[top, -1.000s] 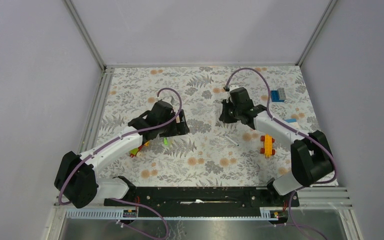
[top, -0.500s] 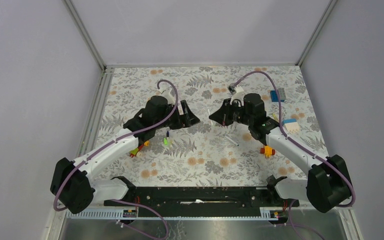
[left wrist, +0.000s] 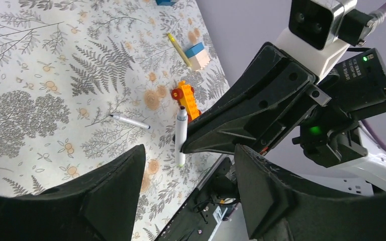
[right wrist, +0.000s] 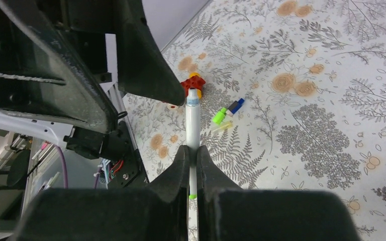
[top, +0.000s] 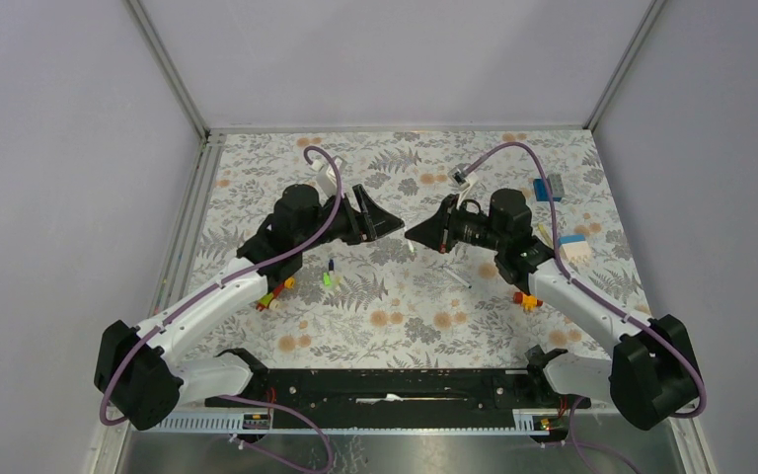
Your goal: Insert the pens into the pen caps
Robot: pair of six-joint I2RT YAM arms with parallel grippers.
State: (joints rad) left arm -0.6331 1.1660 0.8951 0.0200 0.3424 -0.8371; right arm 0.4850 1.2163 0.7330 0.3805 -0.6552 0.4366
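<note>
My right gripper [right wrist: 192, 150] is shut on a white pen [right wrist: 193, 118] with a green tail end, held off the table and side-on to my left gripper [left wrist: 191, 188]. My left gripper is open and empty, its fingers just short of that pen. In the top view the two grippers face each other, left [top: 387, 222] and right [top: 419, 235]. A bright green cap [right wrist: 220, 116] and a dark blue cap [right wrist: 236, 106] lie together on the cloth, also seen from above [top: 328, 279]. A second white pen [left wrist: 129, 121] and a yellowish pen [left wrist: 179, 49] lie on the table.
A red-and-yellow toy brick [left wrist: 187, 98] and a blue-and-white brick [left wrist: 197, 54] lie on the right side. A blue brick [top: 550, 188] sits at the far right. Coloured bricks [top: 274, 291] lie under the left arm. The black base rail [top: 395, 385] runs along the near edge.
Both arms have lifted and turned their wrists inward, so the grippers now face each other closely. The right gripper brought the white pen up with it.
</note>
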